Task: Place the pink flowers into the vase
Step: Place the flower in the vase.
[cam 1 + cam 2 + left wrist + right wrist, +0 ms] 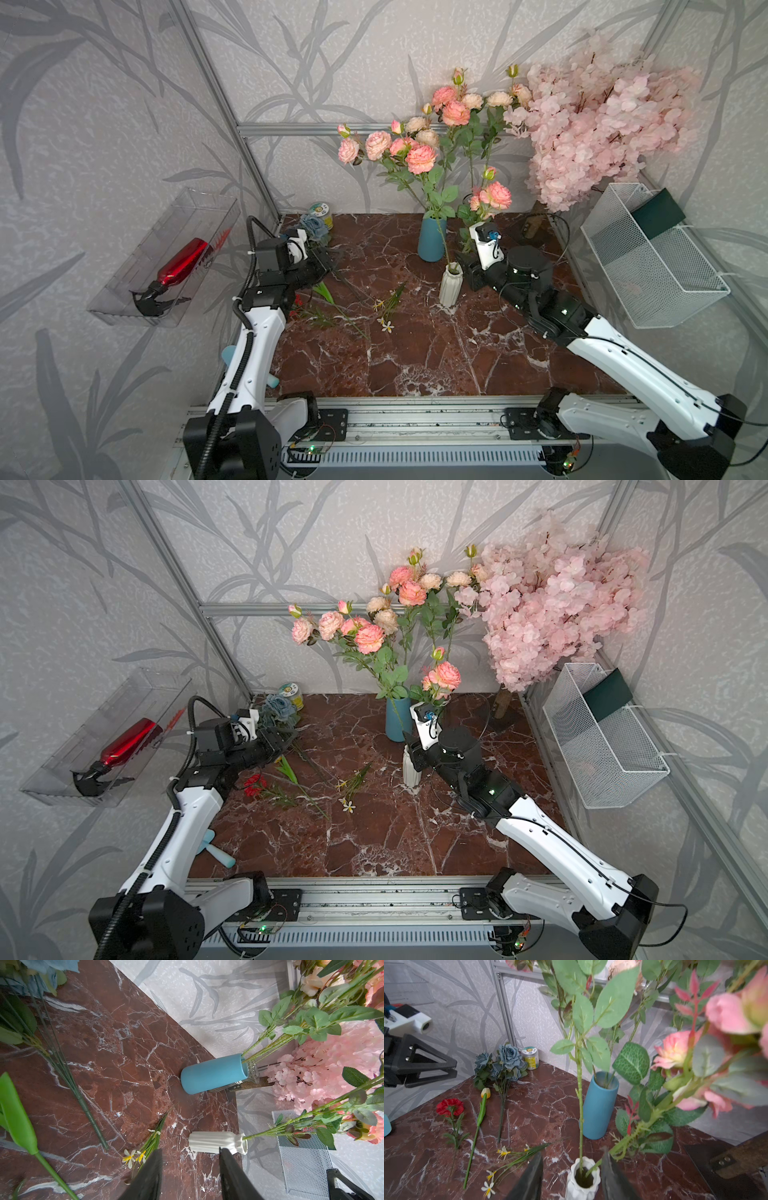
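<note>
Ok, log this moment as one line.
pink flowers: two stems in white vase | right gripper: open, jaws either side of vase mouth | left gripper: open, empty | blue vase: holds more pink stems

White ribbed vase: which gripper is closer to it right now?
Right. The right gripper is at the white vase, its open jaws either side of the mouth. The left gripper is well away, by the blue-grey flowers.

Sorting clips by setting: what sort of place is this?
Probably a robot cell staged as a flower corner: aluminium frame holding wallpapered panels, a marbled tabletop, and pink flowers in a blue vase and a white vase.
</note>
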`<action>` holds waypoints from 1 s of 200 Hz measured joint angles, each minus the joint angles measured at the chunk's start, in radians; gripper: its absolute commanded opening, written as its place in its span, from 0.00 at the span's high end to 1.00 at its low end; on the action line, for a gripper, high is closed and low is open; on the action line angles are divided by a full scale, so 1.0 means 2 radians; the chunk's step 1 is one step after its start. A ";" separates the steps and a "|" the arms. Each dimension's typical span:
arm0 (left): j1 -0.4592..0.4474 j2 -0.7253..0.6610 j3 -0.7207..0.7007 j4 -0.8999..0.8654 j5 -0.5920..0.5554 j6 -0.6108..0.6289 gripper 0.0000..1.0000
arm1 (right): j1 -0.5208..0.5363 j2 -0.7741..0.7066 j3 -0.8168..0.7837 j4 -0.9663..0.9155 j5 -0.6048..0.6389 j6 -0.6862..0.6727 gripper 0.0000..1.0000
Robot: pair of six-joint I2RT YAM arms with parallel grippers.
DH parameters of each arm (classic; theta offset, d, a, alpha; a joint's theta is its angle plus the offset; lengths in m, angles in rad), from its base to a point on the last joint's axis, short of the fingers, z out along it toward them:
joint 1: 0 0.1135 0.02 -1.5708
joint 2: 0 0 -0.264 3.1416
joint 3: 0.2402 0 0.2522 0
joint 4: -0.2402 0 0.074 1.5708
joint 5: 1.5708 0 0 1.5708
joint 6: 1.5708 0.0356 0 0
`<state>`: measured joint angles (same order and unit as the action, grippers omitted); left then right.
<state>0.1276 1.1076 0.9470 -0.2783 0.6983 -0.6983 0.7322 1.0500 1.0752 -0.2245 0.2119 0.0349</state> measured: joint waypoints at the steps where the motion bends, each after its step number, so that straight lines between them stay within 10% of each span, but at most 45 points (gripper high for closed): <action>1: 0.000 0.000 0.000 0.000 0.000 0.000 0.53 | 0.000 -0.001 -0.001 -0.001 0.000 0.001 0.53; 43: 0.000 -0.010 0.000 -0.006 -0.019 0.008 0.39 | 0.002 -0.029 -0.015 -0.094 0.045 0.042 0.42; 58: 0.000 -0.014 0.000 -0.011 -0.025 0.014 0.09 | 0.003 -0.036 -0.028 -0.114 0.073 0.058 0.00; 200: -0.002 0.073 0.044 -0.076 -0.056 0.017 0.01 | -0.001 -0.091 -0.176 -0.023 0.321 0.087 0.01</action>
<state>0.1230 1.2541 1.0355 -0.4297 0.5861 -0.6651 0.7307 0.8677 0.7231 -0.2710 0.8547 0.2092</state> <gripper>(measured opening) 0.992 0.992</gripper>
